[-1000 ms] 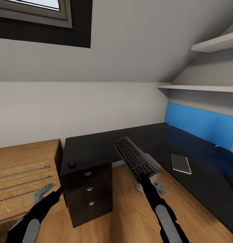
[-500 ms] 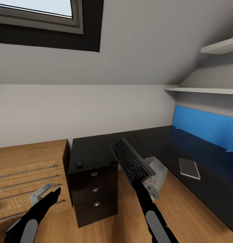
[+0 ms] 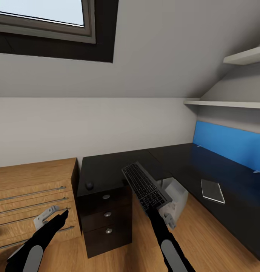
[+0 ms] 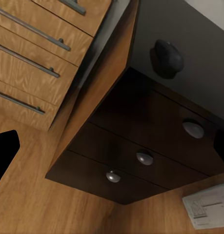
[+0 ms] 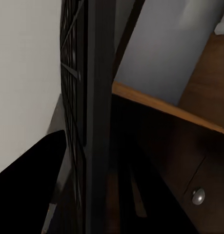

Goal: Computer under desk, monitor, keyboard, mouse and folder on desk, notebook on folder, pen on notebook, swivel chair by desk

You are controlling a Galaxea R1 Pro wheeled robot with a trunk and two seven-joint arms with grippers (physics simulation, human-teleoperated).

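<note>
My right gripper (image 3: 157, 207) is shut on the near end of the slim dark keyboard (image 3: 144, 186), which slants up in the air over the desk's front edge; the right wrist view has the keyboard (image 5: 87, 122) edge-on. The black desk (image 3: 114, 166) carries the small black mouse (image 3: 89, 185) (image 4: 166, 57) near its left corner and the grey notebook (image 3: 212, 190) on the right wing. The white computer (image 3: 177, 194) stands under the desk behind the keyboard. My left gripper (image 3: 53, 216) hangs open and empty, low in front of the wooden cabinet. Monitor, folder, pen and swivel chair are out of view.
The desk's black drawers (image 3: 106, 214) (image 4: 141, 146) with silver knobs stand just ahead. A light wooden drawer cabinet (image 3: 31, 192) sits at the left. A blue wall panel (image 3: 231, 145) and white shelves (image 3: 228, 102) are at the right, a window (image 3: 43, 15) above. Wooden floor (image 3: 205, 234) lies between.
The whole picture has slid right as the camera turned left. The keyboard stays in my right gripper and now sits lower, closer to the drawer corner. The left arm has barely moved.
</note>
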